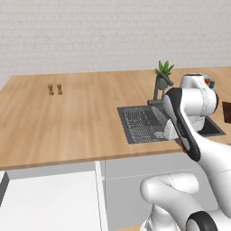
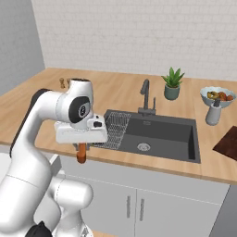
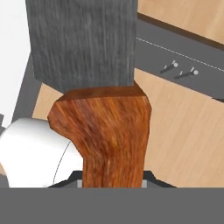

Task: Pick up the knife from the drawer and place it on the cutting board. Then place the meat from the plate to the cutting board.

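Note:
My gripper (image 2: pixel 82 146) is shut on the knife (image 2: pixel 82 154), whose orange-brown handle hangs below the hand, over the counter's front edge left of the sink. In the hand view the knife (image 3: pixel 105 127) is very close, wooden handle near my gripper (image 3: pixel 112 180) and grey blade pointing away. The dark reddish-brown cutting board (image 2: pixel 227 142) lies on the counter at the far right, and a corner of the cutting board (image 1: pixel 227 112) shows at the right edge of the left base view. The open white drawer (image 1: pixel 49 200) sits low on the left. The meat and the plate are out of view.
The dark grey sink basin (image 2: pixel 159 134) holds a wire rack (image 2: pixel 115 127) on its left, with the faucet (image 2: pixel 146 97) behind. A potted plant (image 2: pixel 172 83), a fruit bowl (image 2: pixel 217 95) and a grey bottle (image 2: pixel 213 114) stand at the back right. Two small shakers (image 1: pixel 54 89) stand far left.

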Tool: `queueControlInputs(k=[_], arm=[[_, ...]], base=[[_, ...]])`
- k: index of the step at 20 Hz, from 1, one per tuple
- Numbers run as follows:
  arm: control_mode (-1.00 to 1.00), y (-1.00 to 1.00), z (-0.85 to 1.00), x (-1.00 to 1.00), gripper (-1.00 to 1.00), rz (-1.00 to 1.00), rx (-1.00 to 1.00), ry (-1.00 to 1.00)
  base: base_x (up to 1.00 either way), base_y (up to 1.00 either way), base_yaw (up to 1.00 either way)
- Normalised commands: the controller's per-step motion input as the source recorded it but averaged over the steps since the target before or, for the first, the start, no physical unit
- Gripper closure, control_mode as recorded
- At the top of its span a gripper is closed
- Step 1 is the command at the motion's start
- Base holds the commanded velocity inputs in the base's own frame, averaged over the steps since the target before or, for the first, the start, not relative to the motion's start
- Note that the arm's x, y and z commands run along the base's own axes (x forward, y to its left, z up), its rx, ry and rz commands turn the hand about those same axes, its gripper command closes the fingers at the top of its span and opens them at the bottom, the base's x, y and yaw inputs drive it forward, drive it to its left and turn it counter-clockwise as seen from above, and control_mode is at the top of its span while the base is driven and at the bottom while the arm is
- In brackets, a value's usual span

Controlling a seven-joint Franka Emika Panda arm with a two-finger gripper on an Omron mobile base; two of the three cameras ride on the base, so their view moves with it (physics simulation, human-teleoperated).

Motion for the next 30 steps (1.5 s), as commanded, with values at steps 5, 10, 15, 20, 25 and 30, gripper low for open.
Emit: queueControlInputs(k=[5,10,15,20,25,30], arm=[[1.00,0.00,0.00,0.00,1.00,0.00,0.00,0.00],[1.00,0.00,0.00,0.00,1.00,0.00,0.00,0.00],[1.00,0.00,0.00,0.00,1.00,0.00,0.00,0.00],[1.00,0.00,0.00,0.00,1.00,0.00,0.00,0.00],[1.00,0.00,0.00,0.00,1.00,0.00,0.00,0.00],[1.00,0.00,0.00,0.00,1.00,0.00,0.00,0.00]], base=[[-0.11,-0.93,-0.03],[0.00,-1.00,-0.01],[0.02,-0.85,-0.02],[0.20,-0.72,0.00],[0.40,-0.52,0.00],[0.28,-0.53,0.00]])
